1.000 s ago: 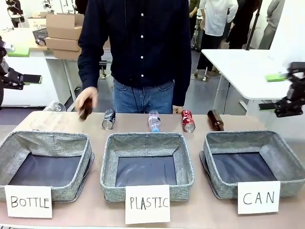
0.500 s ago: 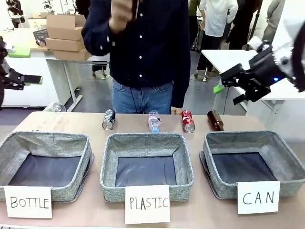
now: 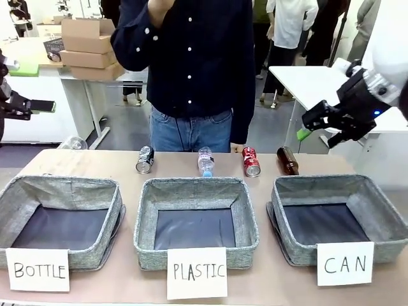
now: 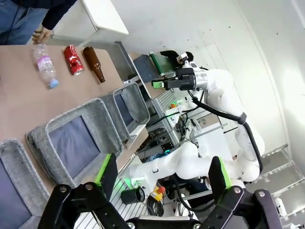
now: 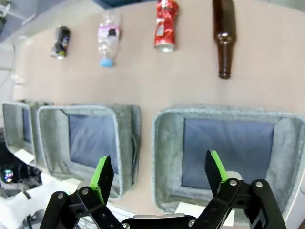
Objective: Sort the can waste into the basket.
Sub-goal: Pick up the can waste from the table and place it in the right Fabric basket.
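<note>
- At the far edge of the surface (image 3: 118,284), the red can (image 3: 251,161) and the silver-black can (image 3: 145,159) lie outside the basket (image 3: 338,185).
- The basket is empty, so both cans are left to sort.
- The right tool (image 5: 158,171) hangs released, well above the surface; the left tool (image 4: 162,174) is released too.

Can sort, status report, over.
Both open, empty: left gripper, right gripper high over the basket. Neither the red can nor the silver-black can in it; both lie at the far edge. A brown bottle close beside the red can.

Pretty plain workshop space: grey floor (image 3: 268,131) behind the tan table (image 3: 83,162), white table (image 3: 319,86) at upper right, cardboard boxes (image 3: 86,41) stacked on a white desk (image 3: 38,108) upper left (some people (image 3: 290,25) standing at the back), bright even light.
</note>
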Controlling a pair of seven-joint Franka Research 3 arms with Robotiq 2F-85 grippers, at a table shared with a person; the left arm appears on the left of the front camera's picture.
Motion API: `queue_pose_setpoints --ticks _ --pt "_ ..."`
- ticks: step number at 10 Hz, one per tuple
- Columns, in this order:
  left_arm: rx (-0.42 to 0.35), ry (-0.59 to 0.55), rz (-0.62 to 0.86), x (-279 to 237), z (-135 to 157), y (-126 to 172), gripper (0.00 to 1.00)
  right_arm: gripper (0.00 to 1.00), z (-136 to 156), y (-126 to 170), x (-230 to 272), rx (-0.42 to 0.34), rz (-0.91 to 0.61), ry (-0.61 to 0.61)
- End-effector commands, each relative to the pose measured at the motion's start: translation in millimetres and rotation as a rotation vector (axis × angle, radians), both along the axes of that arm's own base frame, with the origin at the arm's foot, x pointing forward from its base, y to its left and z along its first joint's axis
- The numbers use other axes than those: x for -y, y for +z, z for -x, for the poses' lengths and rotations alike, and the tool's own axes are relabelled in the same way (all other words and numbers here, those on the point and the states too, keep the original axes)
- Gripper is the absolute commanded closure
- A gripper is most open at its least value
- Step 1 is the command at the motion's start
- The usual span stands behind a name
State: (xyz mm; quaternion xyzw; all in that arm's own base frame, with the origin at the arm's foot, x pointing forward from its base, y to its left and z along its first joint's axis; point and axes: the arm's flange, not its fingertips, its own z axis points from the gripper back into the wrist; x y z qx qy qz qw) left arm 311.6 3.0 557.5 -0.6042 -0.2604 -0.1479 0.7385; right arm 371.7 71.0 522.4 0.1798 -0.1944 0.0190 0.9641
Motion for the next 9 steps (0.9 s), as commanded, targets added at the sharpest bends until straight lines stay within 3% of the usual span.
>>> queue_pose_setpoints --ticks 1,3,4,5,9 --pt "0.026 -0.005 0.021 1.6 -1.6 1.2 0.0 0.0 -76.7 -4.9 -31.6 0.023 0.097 0.073" --pt "0.026 -0.005 0.021 1.6 -1.6 1.2 0.0 0.0 -163.8 -23.5 -82.9 -0.011 0.243 0.163" --pt "0.026 -0.005 0.021 1.6 -1.6 1.2 0.0 0.0 -192.8 -41.1 -98.2 -0.031 0.255 0.158" --pt "0.026 -0.005 0.021 1.6 -1.6 1.2 0.0 0.0 -214.6 -61.9 -111.0 -0.082 0.301 0.15" --pt "0.026 -0.005 0.021 1.6 -1.6 1.2 0.0 0.0 -262.6 -138.9 -146.3 -0.122 0.335 0.161"
